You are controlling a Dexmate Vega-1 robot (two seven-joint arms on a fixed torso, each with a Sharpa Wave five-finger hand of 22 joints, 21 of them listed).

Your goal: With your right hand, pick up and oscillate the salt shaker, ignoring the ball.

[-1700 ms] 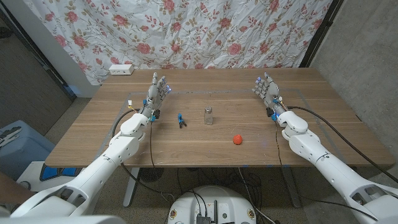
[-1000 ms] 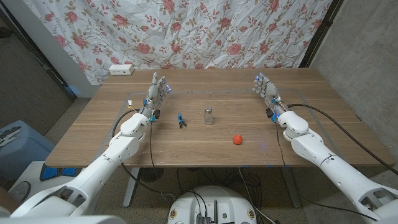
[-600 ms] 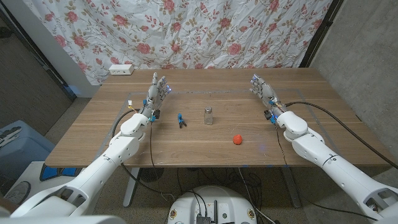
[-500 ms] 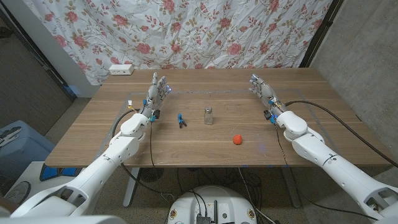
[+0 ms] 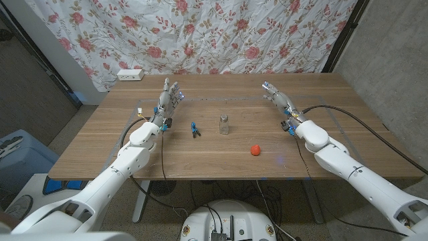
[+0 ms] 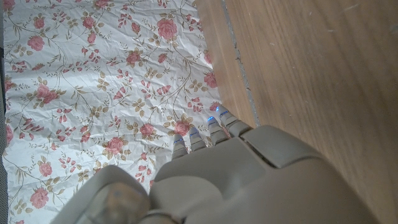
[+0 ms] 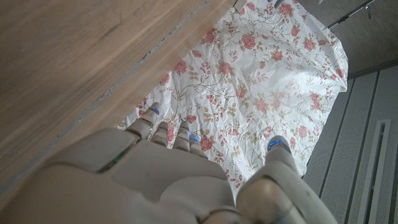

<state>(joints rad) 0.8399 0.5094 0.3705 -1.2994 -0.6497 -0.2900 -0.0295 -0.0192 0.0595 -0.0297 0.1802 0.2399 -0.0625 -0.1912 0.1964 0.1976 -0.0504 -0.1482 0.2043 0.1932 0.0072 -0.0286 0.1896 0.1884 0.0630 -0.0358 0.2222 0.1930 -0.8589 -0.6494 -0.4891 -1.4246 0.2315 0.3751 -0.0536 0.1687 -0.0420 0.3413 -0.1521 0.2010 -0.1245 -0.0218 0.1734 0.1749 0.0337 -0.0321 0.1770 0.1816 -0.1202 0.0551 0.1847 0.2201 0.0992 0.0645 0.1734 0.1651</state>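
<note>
The salt shaker [image 5: 224, 124] is seen upright near the middle of the worktop [image 5: 221, 161], untouched. The red ball [image 5: 255, 150] is placed nearer and to the right of it, apart. A small blue clip [image 5: 194, 129] is found just left of the shaker. The right hand [image 5: 281, 104] is held at the right side, well apart from the shaker, fingers [image 7: 163, 134] stretched out and spread, nothing gripped. The left hand [image 5: 167, 100] is raised at the left, fingers [image 6: 211, 129] extended and apart, nothing held. A white power strip [image 5: 130, 75] is seen at the far left edge, before a floral curtain [image 5: 221, 33].
</note>
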